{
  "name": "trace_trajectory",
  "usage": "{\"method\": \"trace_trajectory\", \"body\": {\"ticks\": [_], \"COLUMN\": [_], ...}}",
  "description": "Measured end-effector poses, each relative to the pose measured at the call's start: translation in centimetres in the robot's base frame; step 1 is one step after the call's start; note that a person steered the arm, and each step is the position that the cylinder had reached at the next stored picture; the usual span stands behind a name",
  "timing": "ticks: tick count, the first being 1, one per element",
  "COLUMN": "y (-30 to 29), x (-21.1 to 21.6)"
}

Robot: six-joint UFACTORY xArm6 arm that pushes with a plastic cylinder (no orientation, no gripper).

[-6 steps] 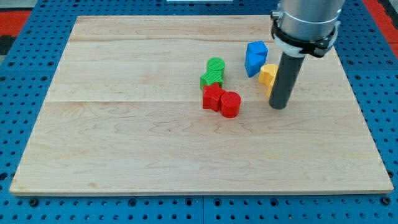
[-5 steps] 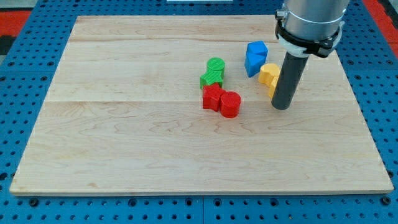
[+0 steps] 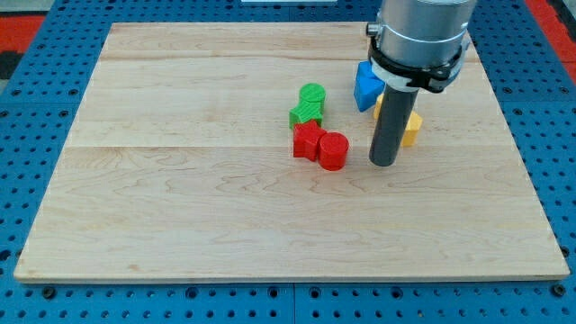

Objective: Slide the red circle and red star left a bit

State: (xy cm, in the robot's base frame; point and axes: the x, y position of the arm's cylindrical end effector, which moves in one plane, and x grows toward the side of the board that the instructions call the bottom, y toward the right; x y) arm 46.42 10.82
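The red circle [image 3: 333,150] and the red star [image 3: 308,141] sit touching each other near the board's middle, the star on the left. My tip [image 3: 383,163] rests on the board to the right of the red circle, a small gap away, not touching it. The rod stands upright and hides part of the yellow block behind it.
A green block [image 3: 309,104] sits just above the red star, touching it. A blue block [image 3: 367,85] and a yellow block [image 3: 409,127] lie toward the view's upper right, behind the rod. The wooden board [image 3: 180,180] is ringed by a blue pegboard.
My tip has moved left, from beside the yellow block toward the red circle. The blocks have not moved.
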Motion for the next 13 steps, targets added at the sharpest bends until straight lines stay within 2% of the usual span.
{"method": "trace_trajectory", "body": {"ticks": [2, 4, 7, 8, 9, 13], "y": [-3.0, -3.6, -3.6, -3.2, -2.4, -7.7], "x": [0.0, -3.7, 1.9, 0.8, -2.4, -0.2]}}
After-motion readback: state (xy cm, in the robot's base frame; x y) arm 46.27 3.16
